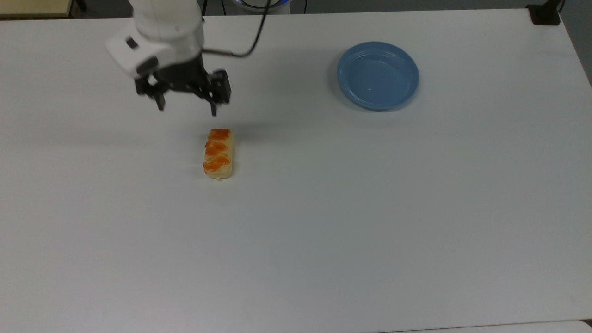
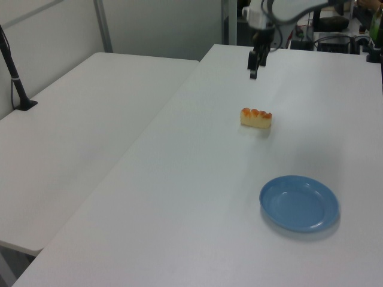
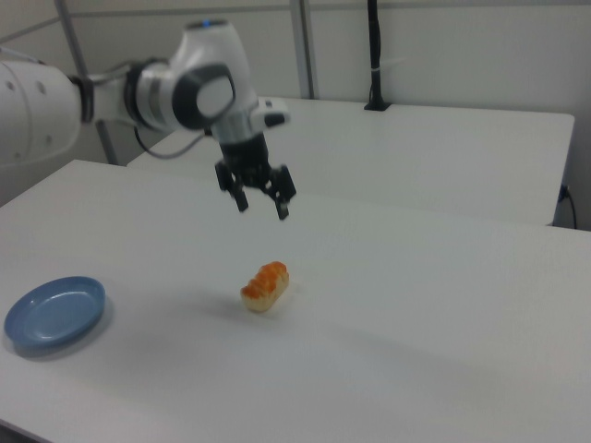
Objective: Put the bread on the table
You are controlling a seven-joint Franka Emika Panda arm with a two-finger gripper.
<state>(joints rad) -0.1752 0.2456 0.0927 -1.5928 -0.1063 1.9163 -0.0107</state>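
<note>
The bread (image 1: 218,153), a small pale-yellow loaf with three orange-brown bumps, lies flat on the white table (image 1: 323,231), upright with the bumps facing up; it also appears as the bread (image 2: 256,117) and the bread (image 3: 265,285). My gripper (image 1: 186,106) hangs open in the air, up and to the top view's left of the loaf, with nothing between its fingers. In the right view the gripper (image 3: 263,205) is clearly above the loaf and apart from it. The gripper (image 2: 254,68) sits beyond the loaf in the left view.
A round blue plate (image 1: 378,75) rests bare on the table toward the top view's right; the plate (image 2: 299,202) is nearer the camera in the left view. A second white table (image 2: 78,125) adjoins. A black clamp post (image 1: 545,13) stands at the top view's far right corner.
</note>
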